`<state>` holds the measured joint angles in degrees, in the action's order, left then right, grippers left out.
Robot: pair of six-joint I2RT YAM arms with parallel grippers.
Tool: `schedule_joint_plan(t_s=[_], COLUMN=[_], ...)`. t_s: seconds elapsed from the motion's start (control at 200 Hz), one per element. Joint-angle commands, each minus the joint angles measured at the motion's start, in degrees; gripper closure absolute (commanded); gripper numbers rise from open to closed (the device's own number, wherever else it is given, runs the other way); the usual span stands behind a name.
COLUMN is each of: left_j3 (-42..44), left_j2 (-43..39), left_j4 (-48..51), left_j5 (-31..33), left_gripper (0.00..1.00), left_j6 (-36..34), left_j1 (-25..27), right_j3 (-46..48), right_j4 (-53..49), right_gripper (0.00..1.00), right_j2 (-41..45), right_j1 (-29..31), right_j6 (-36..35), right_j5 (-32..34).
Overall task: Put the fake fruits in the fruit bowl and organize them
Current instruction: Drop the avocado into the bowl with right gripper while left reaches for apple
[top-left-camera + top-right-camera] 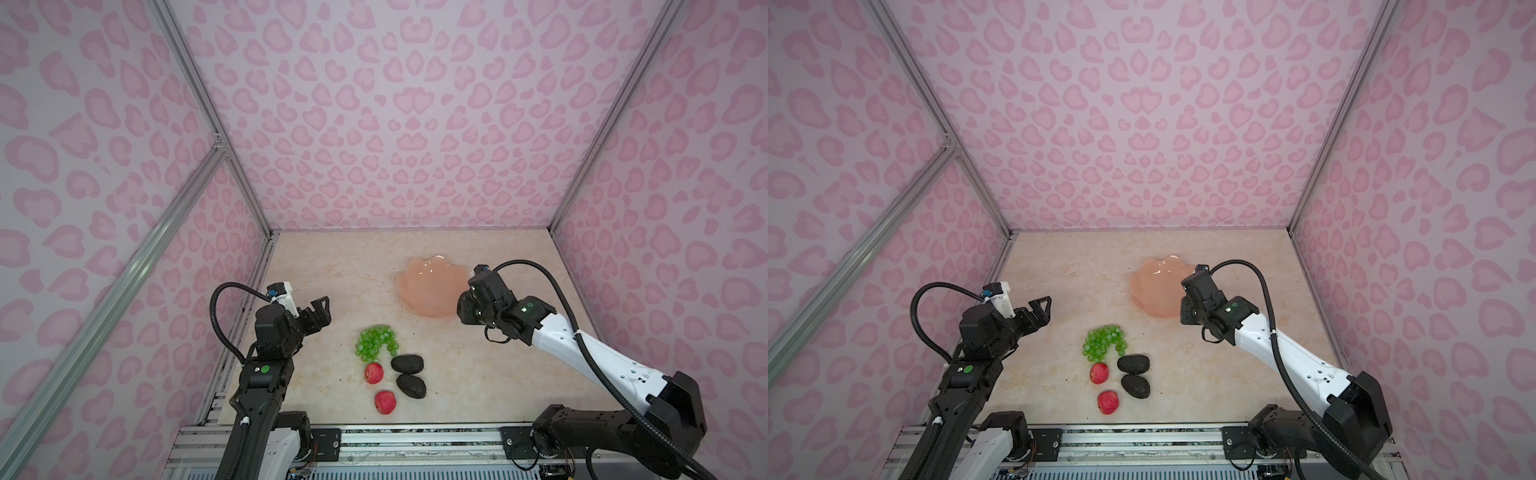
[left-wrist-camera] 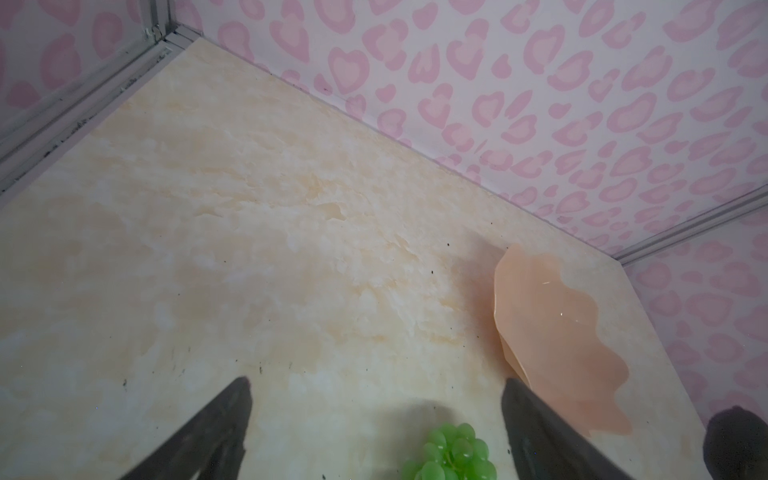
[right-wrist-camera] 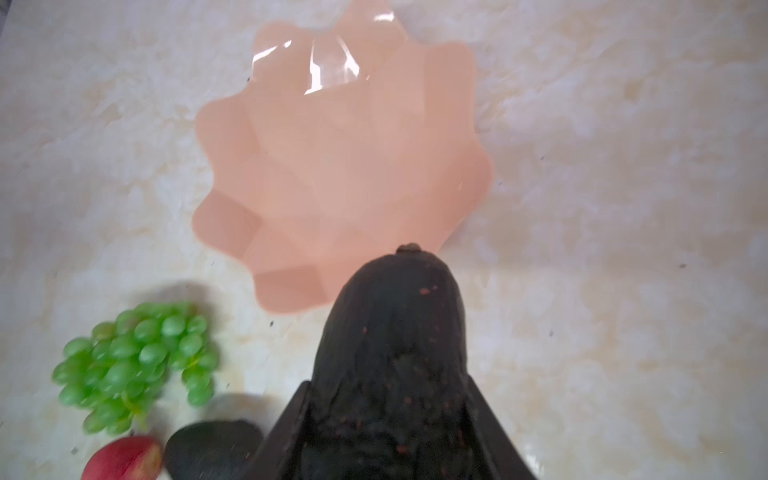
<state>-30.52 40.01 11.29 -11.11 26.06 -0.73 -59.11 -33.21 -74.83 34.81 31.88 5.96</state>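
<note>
From where I stand, the right pincer [image 3: 388,407] is clamped on a dark pebbly avocado [image 3: 395,316], one finger on each flank. In the right wrist view the stem end shows against the edge of the fruit bowl [image 3: 332,166]. I cannot tell whether the fruit is over the rim or just short of it.

The peach-pink scalloped bowl sits on the counter [image 1: 332,270] with nothing in it, beyond the loose fruit and off to the right.

The left pincer [image 1: 320,309] hangs with its jaws wide apart and empty above the counter, left of the grapes [image 1: 376,340]. That green bunch lies in an arch. Just nearer are a red apple [image 1: 373,372] and a second avocado [image 1: 407,363] side by side. A third avocado [image 1: 411,386] lies close in front of the second, and a second apple [image 1: 385,402] lies nearest the front edge.
</note>
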Motion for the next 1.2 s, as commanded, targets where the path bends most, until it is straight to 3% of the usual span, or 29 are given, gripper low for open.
schedule_joint_plan(t_s=[0.0,0.345,0.65,0.865,1.195], left_j3=[0.33,1.73,3.19,5.19,5.49], left_j2=[-1.13,-6.17,-6.17,-3.45,7.78], left_j4=[4.60,14.62,17.27,16.48,10.53], left_j5=[-2.96,-3.74,-0.32,1.22,7.70], left_gripper=[0.06,0.07,0.09,0.09,0.09], left_j6=[1.47,5.15,8.90,12.26,15.67], left_j1=[0.67,4.68,13.44,21.61,35.99], right_j3=[-3.44,-19.50,-24.34,-25.16,-18.73], right_j4=[5.96,7.42,8.08,8.73,14.20], right_gripper=[0.76,0.76,0.72,0.55,0.28], right_j2=[-6.51,-32.11,-42.46,-40.91,-25.16], right_j1=[-1.64,-3.80,-4.08,-5.05,-8.38], right_j6=[-5.91,-12.33,-12.52,-11.95,-11.04], right_j5=[-1.35,-4.66,-5.96,-7.49,-9.16])
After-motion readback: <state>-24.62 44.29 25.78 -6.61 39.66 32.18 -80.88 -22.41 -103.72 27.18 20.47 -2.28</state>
